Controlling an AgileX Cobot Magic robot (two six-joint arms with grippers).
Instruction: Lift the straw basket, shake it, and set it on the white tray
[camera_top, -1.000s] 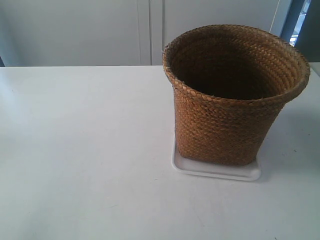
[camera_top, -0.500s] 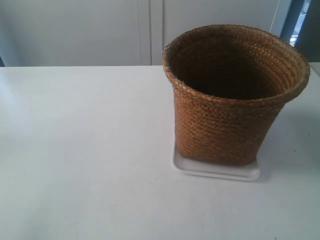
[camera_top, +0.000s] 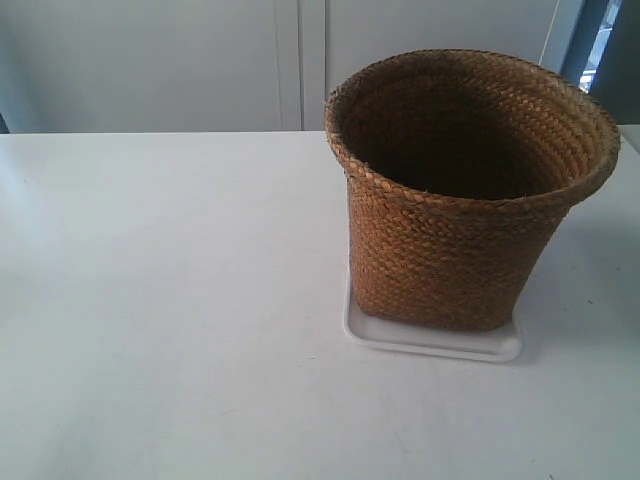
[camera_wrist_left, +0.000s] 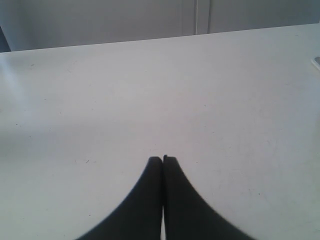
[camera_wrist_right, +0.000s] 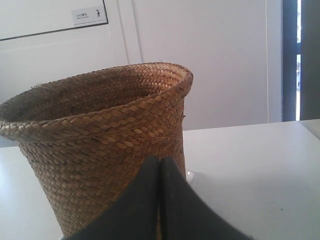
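Note:
The golden-brown braided straw basket (camera_top: 450, 230) stands upright on the white tray (camera_top: 430, 342), whose low rim shows along the basket's base at the exterior view's right. Neither arm appears in the exterior view. In the right wrist view the basket (camera_wrist_right: 90, 150) fills the scene just beyond my right gripper (camera_wrist_right: 160, 161), whose dark fingers are pressed together with nothing between them; a corner of the tray (camera_wrist_right: 191, 176) peeks out beside the basket. My left gripper (camera_wrist_left: 163, 160) is shut and empty over bare tabletop, away from the basket.
The white table (camera_top: 170, 300) stretches across the exterior view's left and front. Pale cabinet doors (camera_top: 200, 60) stand behind the table's far edge. A dark doorway strip (camera_wrist_right: 300, 60) is at the far side in the right wrist view.

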